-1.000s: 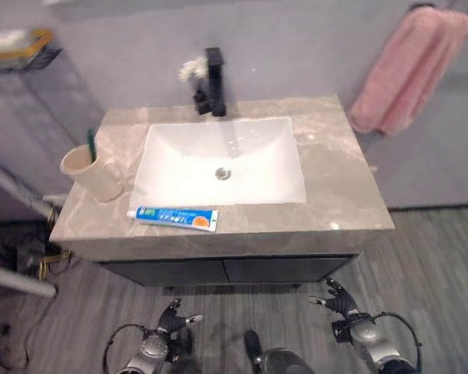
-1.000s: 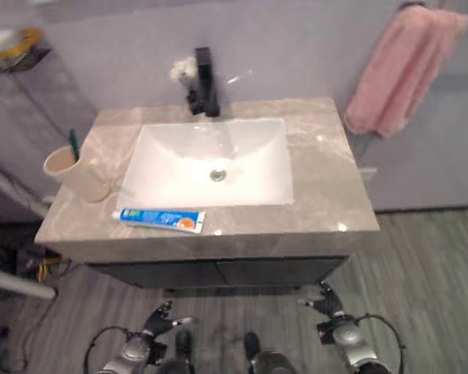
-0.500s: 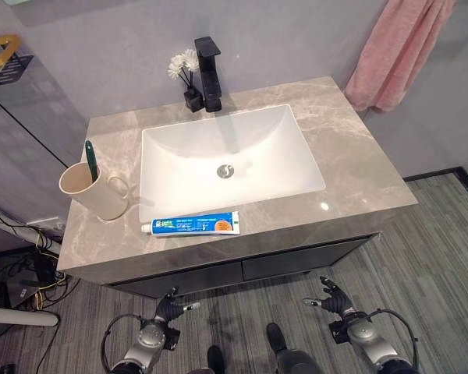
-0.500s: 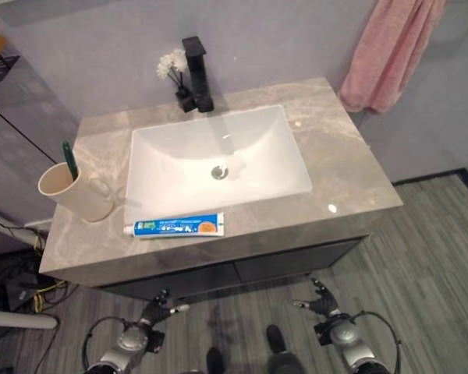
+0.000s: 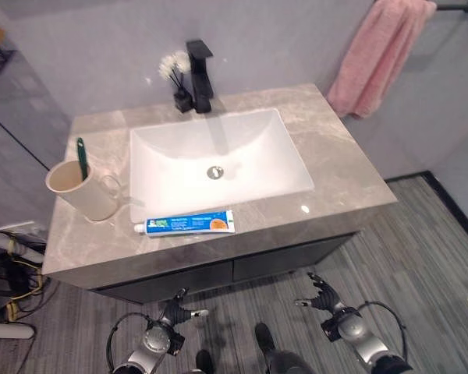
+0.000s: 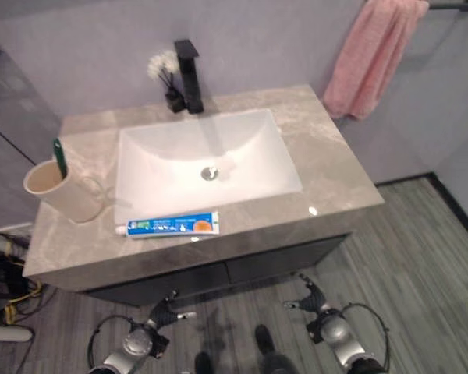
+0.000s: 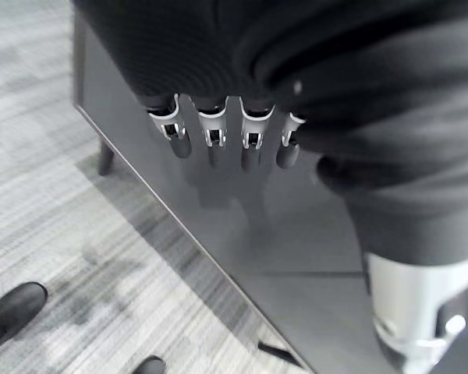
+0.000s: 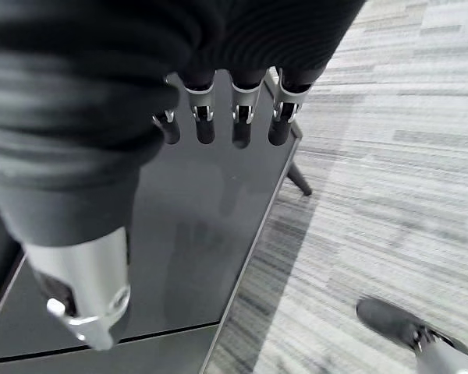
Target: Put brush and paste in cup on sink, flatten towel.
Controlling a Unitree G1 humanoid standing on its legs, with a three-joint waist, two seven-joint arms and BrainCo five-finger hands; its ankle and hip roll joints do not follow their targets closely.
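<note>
From the left eye view, the sink (image 5: 218, 160) sits in the middle of the marble tabletop (image 5: 343, 175). The cup (image 5: 82, 189) stands to the sink's left with the brush (image 5: 82, 158) already upright in it. The paste (image 5: 189, 224) lies flat along the sink's front edge, just right of the cup. The towel (image 5: 372, 56) hangs bunched on a rail well beyond the sink's far right corner.

In the right eye view, both hands hang low before the cabinet, below the sink's front.

The left wrist view shows the left hand (image 7: 218, 140) with fingers straight, holding nothing.

The right wrist view shows the right hand (image 8: 226, 125) likewise relaxed and empty.

I'd judge the paste comes next: a hand must rise and pinch the tube.
</note>
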